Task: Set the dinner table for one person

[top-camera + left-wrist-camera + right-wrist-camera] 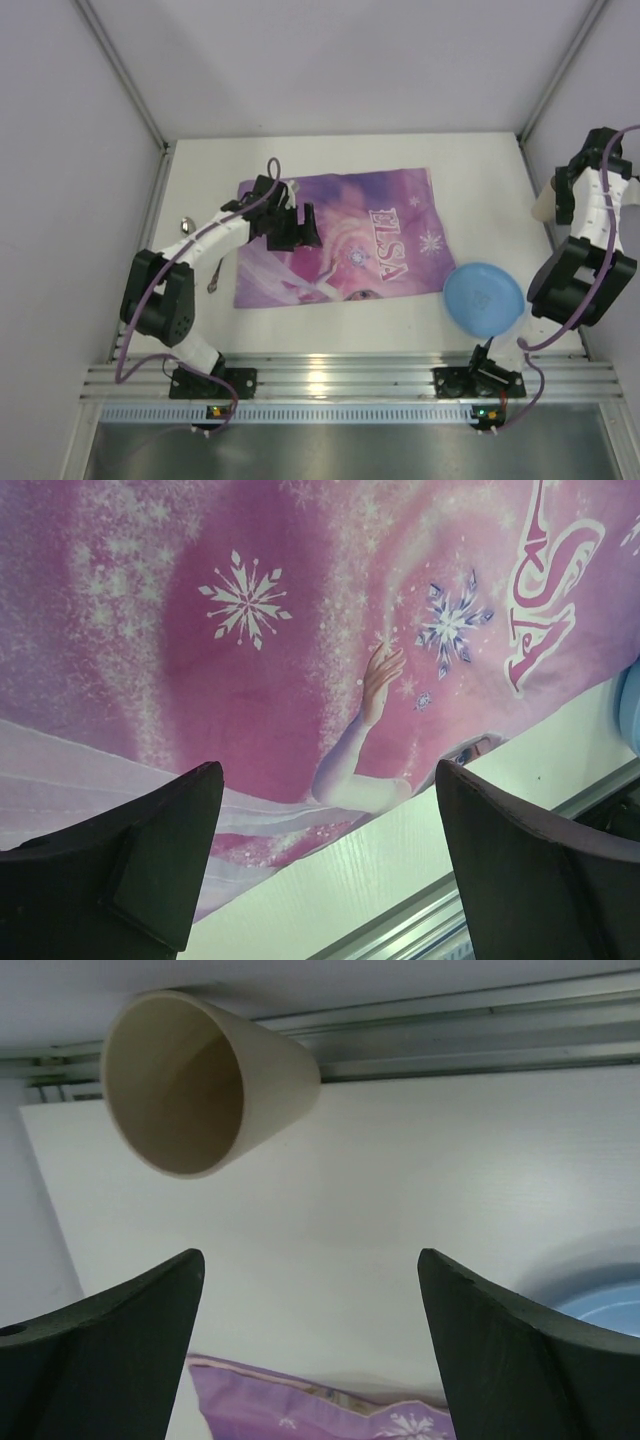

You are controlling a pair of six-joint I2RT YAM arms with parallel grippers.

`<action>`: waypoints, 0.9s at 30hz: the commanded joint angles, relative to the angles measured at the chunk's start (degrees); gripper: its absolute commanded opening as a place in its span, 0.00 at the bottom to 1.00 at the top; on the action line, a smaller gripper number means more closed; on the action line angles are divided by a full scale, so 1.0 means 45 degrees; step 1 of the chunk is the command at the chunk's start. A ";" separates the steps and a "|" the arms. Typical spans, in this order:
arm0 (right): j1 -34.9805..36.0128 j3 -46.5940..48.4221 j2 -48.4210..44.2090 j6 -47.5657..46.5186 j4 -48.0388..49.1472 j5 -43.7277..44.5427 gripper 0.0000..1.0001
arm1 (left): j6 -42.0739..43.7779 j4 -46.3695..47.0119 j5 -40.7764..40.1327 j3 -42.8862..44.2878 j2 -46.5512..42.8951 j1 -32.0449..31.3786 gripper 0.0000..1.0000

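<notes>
The white dinner table (330, 330) carries a purple "ELSA" placemat (340, 240) in its middle. A blue plate (483, 297) lies on the table off the mat's front right corner. A cream cup (200, 1080) is near the table's right edge and also shows in the top view (543, 207). My left gripper (297, 228) is open and empty, hovering over the mat's left part (260, 660); in its wrist view (330, 780) the jaws stand wide apart. My right gripper (310, 1260) is open and empty, a short way from the cup, above bare table.
Two metal utensils lie on the table left of the mat, one at the far left (184, 226), one nearer the mat (215, 278). Enclosure walls stand close on both sides. An aluminium rail (340, 380) runs along the front edge. The plate's rim shows in the right wrist view (605, 1310).
</notes>
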 commanded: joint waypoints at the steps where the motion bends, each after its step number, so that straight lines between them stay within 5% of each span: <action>1: -0.0093 0.0341 -0.0370 0.0517 0.2167 0.0427 0.88 | 0.0411 0.0852 0.0695 -0.0262 0.0252 0.0043 0.92; 9: -0.0132 0.0225 -0.0194 0.1394 0.2384 0.1268 0.87 | 0.0684 0.0737 0.1459 0.0400 0.1560 0.0101 0.90; 17: -0.0151 -0.2255 -0.0371 0.2781 0.4376 0.0819 0.86 | 0.0880 0.0639 0.1791 0.0441 0.2108 0.0141 0.90; 27: -0.0327 -0.1633 0.0626 0.2138 0.4924 0.1230 0.85 | 0.0801 0.0775 0.1674 -0.0399 0.1757 0.0141 0.89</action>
